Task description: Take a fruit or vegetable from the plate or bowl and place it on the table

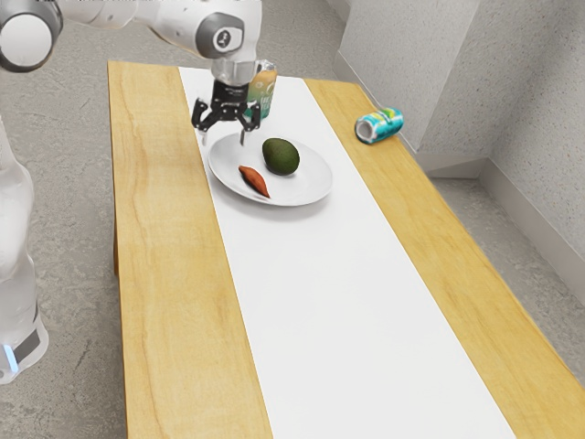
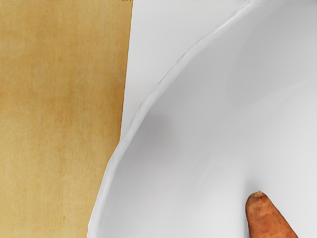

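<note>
White arm [image 1: 169, 23] comes in high from the exterior view's left, and my black two-finger hand [image 1: 225, 137] hangs roughly upright, pointing down, over the rim side of the round white plate [image 1: 306, 187]. Jaws spread well apart, gripping nothing.

Two candidates on the plate. Tapered orange-red root vegetable [image 1: 254, 180]: lying flat near the plate's rim. In the exterior view its long axis runs diagonally, blunt end up toward the exterior view's left and near my side, pointed tip down toward the right. Wrist view has the blunt end and part of the body, inside the rim.

Dark green, bumpy-skinned avocado [image 1: 281, 156]: next to the root vegetable, farther toward the exterior view's right, long axis a similar diagonal but much less drawn out.

Edges: raised plate rim curves between the root vegetable and the pale wood table [image 1: 169, 274]. The plate sits mostly on the white runner [image 1: 343, 320]; runner stretches well past it toward the exterior view's lower edge, wood strips along both sides. Good set-down room there.

Watch: upright orange-and-green can [image 1: 264, 96] just behind my hand in the exterior view; teal can [image 1: 382, 125] on its side near the table's edge on the exterior view's right.
</note>
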